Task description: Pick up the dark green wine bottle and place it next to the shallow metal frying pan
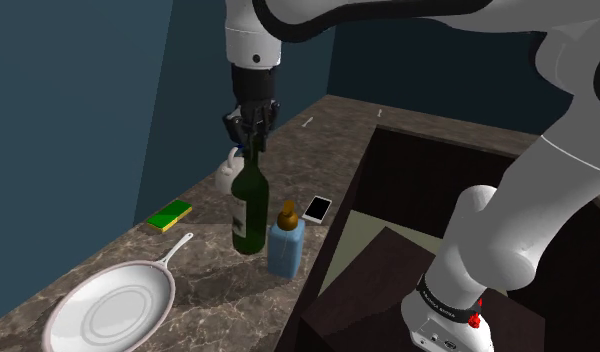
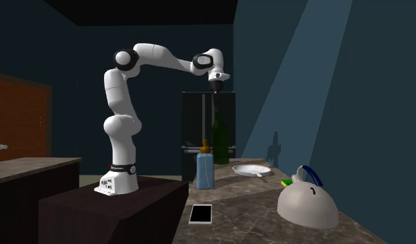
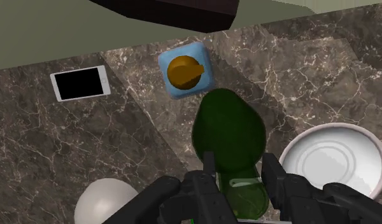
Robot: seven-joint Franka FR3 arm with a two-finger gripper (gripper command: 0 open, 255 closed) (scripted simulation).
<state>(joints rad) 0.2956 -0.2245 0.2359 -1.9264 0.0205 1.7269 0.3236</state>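
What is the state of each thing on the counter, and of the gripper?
wine bottle, upright
gripper, pointing down, at the wine bottle's neck
frying pan, right way up, empty
blue pump bottle, upright
phone, lying flat, dark screen up
sponge, lying flat, green side up
kettle, upright

Pincer [image 2: 218,89] at top of dark green bottle [image 2: 220,138], pale pan [image 2: 251,169] nearby
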